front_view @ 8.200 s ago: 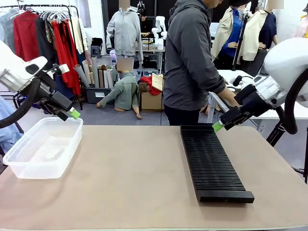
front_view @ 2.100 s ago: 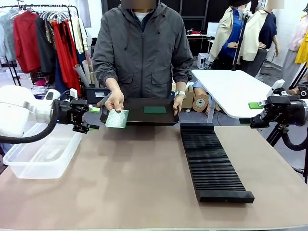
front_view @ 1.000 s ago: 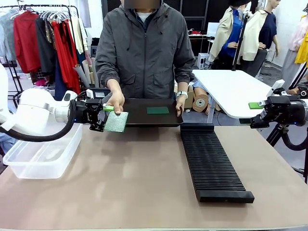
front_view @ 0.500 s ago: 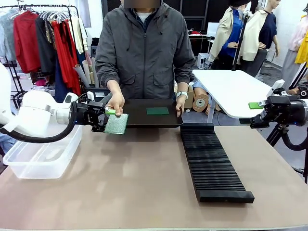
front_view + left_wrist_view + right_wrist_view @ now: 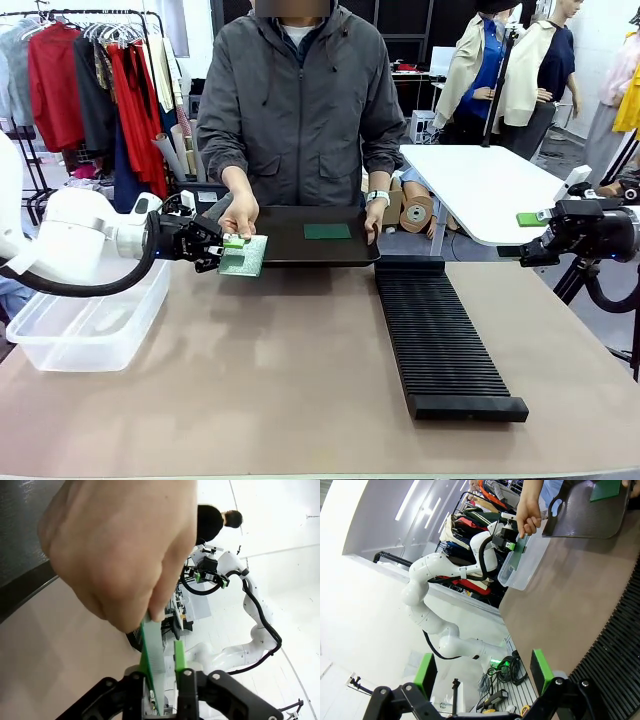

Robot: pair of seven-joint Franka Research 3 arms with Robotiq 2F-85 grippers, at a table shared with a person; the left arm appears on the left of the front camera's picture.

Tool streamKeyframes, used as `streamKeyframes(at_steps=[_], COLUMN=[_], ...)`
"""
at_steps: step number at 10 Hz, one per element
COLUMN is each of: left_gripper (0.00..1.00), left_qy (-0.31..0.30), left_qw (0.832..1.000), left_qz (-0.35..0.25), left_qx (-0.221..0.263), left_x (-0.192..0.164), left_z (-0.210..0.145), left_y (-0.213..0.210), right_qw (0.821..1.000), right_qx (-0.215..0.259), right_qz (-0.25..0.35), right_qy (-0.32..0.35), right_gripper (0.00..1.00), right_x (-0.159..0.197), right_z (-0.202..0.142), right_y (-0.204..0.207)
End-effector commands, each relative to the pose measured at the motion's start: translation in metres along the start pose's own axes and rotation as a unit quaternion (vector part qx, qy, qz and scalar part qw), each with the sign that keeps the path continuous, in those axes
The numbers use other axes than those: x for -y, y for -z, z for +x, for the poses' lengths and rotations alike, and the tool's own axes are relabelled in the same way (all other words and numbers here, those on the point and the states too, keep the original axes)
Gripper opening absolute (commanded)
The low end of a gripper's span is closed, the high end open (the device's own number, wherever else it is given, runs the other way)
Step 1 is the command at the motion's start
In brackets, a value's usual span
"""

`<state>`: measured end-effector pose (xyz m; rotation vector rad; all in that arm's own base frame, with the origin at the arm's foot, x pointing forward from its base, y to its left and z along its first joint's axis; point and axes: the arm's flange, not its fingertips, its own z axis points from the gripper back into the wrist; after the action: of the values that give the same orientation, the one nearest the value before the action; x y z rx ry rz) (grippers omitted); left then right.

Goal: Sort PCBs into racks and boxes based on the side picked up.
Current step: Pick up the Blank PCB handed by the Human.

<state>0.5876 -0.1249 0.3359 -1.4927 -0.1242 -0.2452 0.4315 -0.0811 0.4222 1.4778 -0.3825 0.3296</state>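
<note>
1. The person's hand (image 5: 238, 212) is pinching the upper edge of one PCB (image 5: 243, 256) and offering it just above the far-left part of the tabletop (image 5: 280, 380). The paler, speckled face is turned toward the robot's side
2. The left tool (image 5: 222, 253) is meeting this PCB at its left edge. In the left wrist view its jaws are standing narrowly on either side of the board, while the person is gripping it from above
3. A thin gap seems to be showing between the board and one pad. It cannot be told whether the left tool is clamping the PCB or only bracketing it
4. The right tool (image 5: 482, 672) is hanging released and empty, jaws wide apart, beyond the right side of the tabletop
5. A second PCB (image 5: 327, 231), dark face up, is lying on the black tray (image 5: 290, 245). The person's other hand (image 5: 372, 215) is holding the tray at the right edge
6. The rack (image 5: 440, 340) is lying on the right half of the tabletop and the box (image 5: 85, 350) is sitting at its left edge. No board is standing in the slots and none is lying in the box
7. Judged from this, the task is only beginning and the first handover is not yet complete
8. The following steps are remaining: the person letting go, placing this PCB in the rack or the box, and then handling the second PCB
</note>
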Motion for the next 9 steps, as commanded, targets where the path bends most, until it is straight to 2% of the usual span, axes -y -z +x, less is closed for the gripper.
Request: streamKeyframes(at_steps=[1,6,7,9], left_gripper=[0.0,0.0,0.0,0.0], left_qy=[-0.01,-0.002,-0.002,-0.002], left_qw=[1.0,1.0,1.0,1.0], left_qz=[0.009,0.024,0.003,0.003], left_qx=[-0.003,-0.012,0.0,0.0], left_x=[0.0049,0.006,0.0,0.0], left_z=[0.0045,0.0045,0.0005,0.0005], left_y=[-0.0017,-0.0014,-0.0006,-0.0006], right_qw=[1.0,1.0,1.0,1.0], right_qx=[0.0,0.0,0.0,0.0], right_qz=[-0.001,-0.001,-0.001,-0.001], right_qy=[-0.004,-0.004,-0.004,-0.004], right_gripper=[1.0,1.0,1.0,1.0], right_x=[-0.0014,-0.0014,-0.0014,-0.0014], right_z=[0.0018,0.0018,0.0018,0.0018], right_y=[-0.0006,-0.0006,-0.0006,-0.0006])
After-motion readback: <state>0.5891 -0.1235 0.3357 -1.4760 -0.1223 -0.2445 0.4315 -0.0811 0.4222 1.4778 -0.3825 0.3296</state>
